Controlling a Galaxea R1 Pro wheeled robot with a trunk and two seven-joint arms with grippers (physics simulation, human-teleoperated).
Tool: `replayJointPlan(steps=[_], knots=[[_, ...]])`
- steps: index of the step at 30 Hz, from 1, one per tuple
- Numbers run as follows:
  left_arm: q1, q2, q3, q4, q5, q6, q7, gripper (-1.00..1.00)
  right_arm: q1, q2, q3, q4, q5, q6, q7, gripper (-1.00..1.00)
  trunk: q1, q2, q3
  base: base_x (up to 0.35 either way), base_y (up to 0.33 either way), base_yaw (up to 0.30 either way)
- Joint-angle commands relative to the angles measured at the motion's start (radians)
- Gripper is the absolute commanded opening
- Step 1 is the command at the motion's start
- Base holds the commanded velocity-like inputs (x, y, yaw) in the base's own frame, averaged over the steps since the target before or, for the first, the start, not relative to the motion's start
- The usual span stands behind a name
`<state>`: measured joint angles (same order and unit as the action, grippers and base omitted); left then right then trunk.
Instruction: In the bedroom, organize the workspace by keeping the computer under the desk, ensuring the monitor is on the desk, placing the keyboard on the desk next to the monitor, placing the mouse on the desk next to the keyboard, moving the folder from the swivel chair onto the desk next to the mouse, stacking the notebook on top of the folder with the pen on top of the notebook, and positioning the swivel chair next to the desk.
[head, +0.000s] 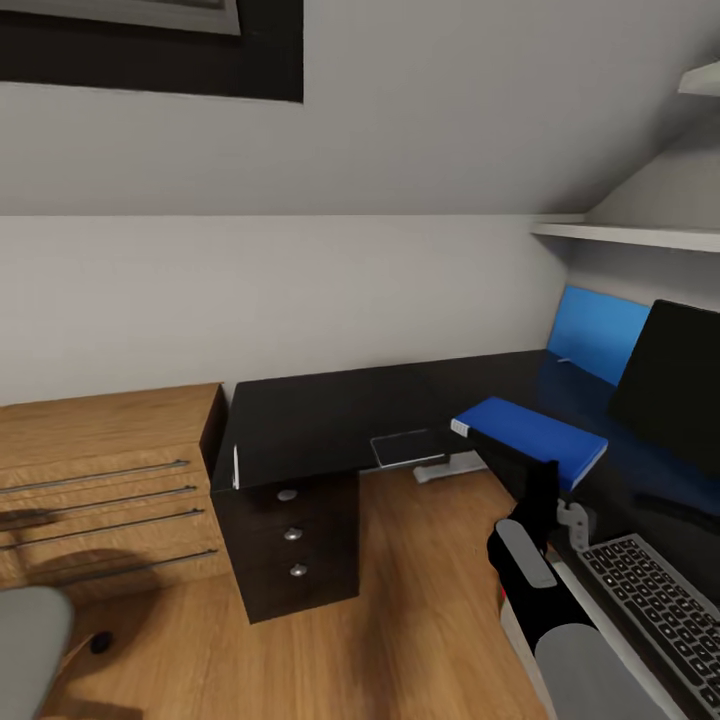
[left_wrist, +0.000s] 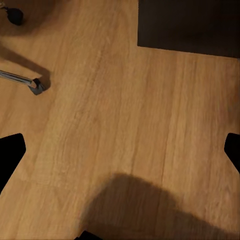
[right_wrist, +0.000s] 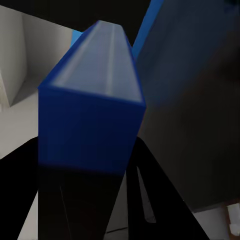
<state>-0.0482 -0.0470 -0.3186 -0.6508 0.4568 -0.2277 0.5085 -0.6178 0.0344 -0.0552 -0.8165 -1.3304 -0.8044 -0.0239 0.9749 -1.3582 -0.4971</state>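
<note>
My right gripper (head: 528, 478) is shut on the bright blue folder (head: 535, 438) and holds it just above the black desk (head: 320, 415), left of the monitor (head: 678, 385). In the right wrist view the folder (right_wrist: 92, 105) stands between the black fingers (right_wrist: 30, 200). The keyboard (head: 655, 600) lies on the desk in front of the monitor. A dark grey notebook (head: 408, 447) rests near the desk's inner edge, and the pale pen (head: 236, 467) lies at its left end. The swivel chair's grey seat (head: 28, 640) shows at bottom left. My left gripper (left_wrist: 120, 150) hangs open over the wooden floor.
A light wooden drawer unit (head: 100, 480) stands left of the desk's black drawers (head: 292, 540). A blue panel (head: 600, 330) leans behind the monitor, with a white shelf (head: 630, 235) above. The chair's chrome leg (left_wrist: 20, 79) and castor (left_wrist: 15, 15) lie on the floor.
</note>
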Motion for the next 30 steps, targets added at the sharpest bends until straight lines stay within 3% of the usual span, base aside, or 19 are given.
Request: replayJointPlan(steps=[1,10,21,30], knots=[[-0.001,0.001,-0.007,0.000,0.010,-0.007,0.006,1.00,-0.001,0.002,0.001,-0.002,0.000,-0.001,-0.002,-1.00,0.000,-0.001,-0.001,0.146,0.116,-0.036],[-0.001,0.001,-0.008,0.000,0.010,-0.007,0.006,1.00,0.000,0.043,0.013,-0.031,0.000,0.001,-0.001,-1.00,0.000,-0.001,-0.001,0.222,0.135,-0.009],[-0.001,0.001,-0.009,0.000,0.010,-0.007,0.006,1.00,-0.001,0.043,0.012,-0.031,-0.001,0.000,-0.003,-1.00,0.000,-0.001,-0.001,0.251,-0.073,0.000],[-0.001,0.001,-0.008,0.000,0.011,-0.005,0.005,1.00,-0.001,0.039,0.008,-0.027,0.004,-0.001,-0.003,-1.00,0.000,-0.001,-0.001,0.040,-0.022,-0.001]])
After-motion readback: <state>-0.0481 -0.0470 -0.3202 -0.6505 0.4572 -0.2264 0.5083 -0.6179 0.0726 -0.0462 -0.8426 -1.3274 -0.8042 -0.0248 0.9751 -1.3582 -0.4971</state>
